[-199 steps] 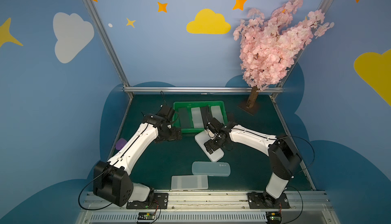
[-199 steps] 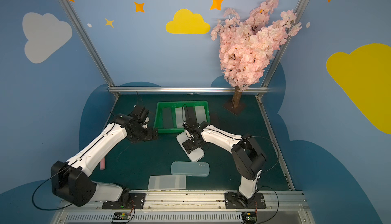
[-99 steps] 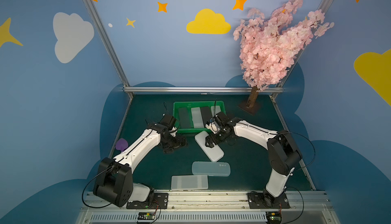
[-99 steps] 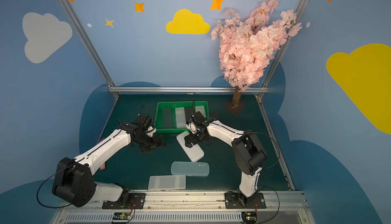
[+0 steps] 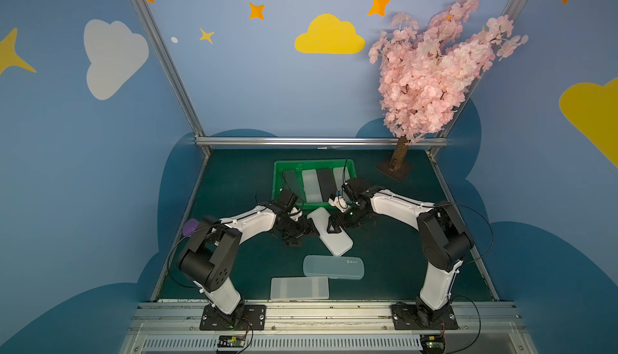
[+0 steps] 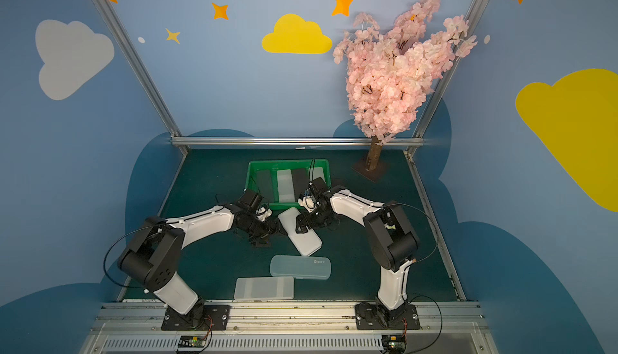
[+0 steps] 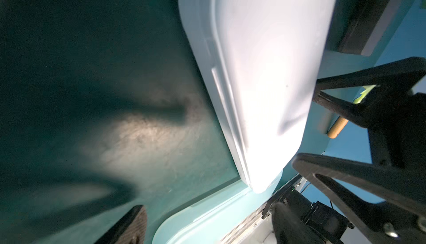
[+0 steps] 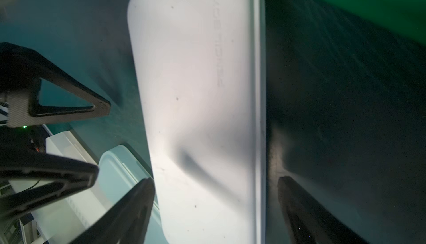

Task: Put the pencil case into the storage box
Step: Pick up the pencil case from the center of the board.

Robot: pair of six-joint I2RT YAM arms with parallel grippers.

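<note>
A white pencil case (image 5: pixel 329 232) (image 6: pixel 300 233) lies slantwise on the dark green mat, just in front of the green storage box (image 5: pixel 311 162) (image 6: pixel 287 161). That box holds several dark and pale cases side by side. My right gripper (image 5: pixel 336 226) (image 8: pixel 216 208) is open and astride the white pencil case (image 8: pixel 202 93), one finger along each long side, with a thin gap showing at one edge. My left gripper (image 5: pixel 302 237) (image 7: pixel 207 224) is open at the case's left long side. The case (image 7: pixel 265 69) lies just ahead of its fingers, nothing between them.
A translucent bluish case (image 5: pixel 333 267) and a frosted clear case (image 5: pixel 299 288) lie near the front rail. A pink blossom tree (image 5: pixel 398 160) stands at the back right. A small purple object (image 5: pixel 191 226) sits at the mat's left edge.
The left arm has swung from the box's left corner forward to the white case's left side. The right gripper has stayed in much the same place at the case. Both jaws have narrowed a little.
</note>
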